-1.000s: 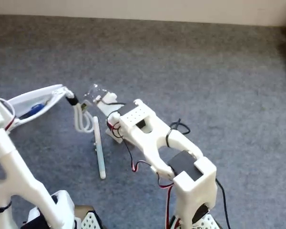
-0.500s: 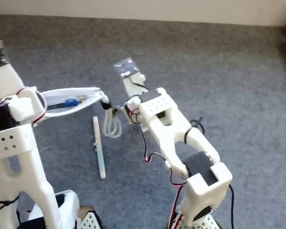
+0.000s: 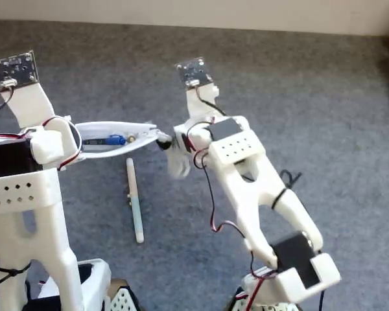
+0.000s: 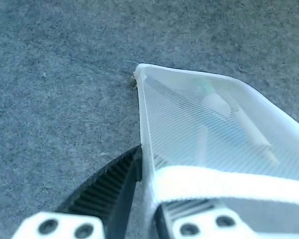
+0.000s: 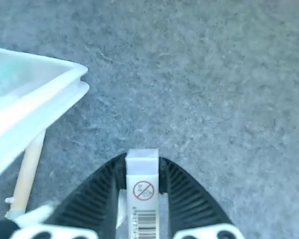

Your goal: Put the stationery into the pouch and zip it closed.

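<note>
Surface: grey carpet (image 3: 311, 97), pale wall strip beyond; pouch (image 3: 110, 139) held off the carpet, mouth up and slightly parted, a blue item (image 3: 115, 139) inside; left gripper (image 4: 142, 167) pinched on the pouch's edge; right gripper (image 5: 141, 159) just beside the pouch's free end, clamped on a small white block (image 5: 142, 174); pen (image 3: 135, 207) lying on the carpet below the pouch. Risk, my judgement: the mouth is narrow and the pouch hangs from one edge, so the block may catch the rim, push the pouch aside and fall; zipping early would leave the pen out.
</note>
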Available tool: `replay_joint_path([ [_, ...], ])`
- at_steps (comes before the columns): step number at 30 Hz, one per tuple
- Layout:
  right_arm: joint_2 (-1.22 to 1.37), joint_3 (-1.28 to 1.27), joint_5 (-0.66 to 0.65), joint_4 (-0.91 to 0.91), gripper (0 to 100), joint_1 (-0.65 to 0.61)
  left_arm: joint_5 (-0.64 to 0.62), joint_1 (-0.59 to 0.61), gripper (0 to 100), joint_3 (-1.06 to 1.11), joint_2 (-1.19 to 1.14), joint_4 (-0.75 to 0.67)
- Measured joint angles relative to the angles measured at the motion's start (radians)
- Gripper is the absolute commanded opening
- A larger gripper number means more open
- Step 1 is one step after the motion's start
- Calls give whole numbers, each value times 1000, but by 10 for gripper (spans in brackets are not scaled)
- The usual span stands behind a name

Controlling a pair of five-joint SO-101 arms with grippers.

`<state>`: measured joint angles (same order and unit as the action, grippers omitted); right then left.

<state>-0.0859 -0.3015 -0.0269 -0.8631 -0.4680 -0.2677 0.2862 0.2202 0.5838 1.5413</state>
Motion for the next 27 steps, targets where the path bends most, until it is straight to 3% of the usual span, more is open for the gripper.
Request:
replay_joint_path([
  [20, -559, -456, 0, 322, 5, 0, 0, 0, 7, 0, 0, 0],
  [27, -735, -592, 0, 425, 5, -78, 0, 0, 7, 0, 0, 0],
])
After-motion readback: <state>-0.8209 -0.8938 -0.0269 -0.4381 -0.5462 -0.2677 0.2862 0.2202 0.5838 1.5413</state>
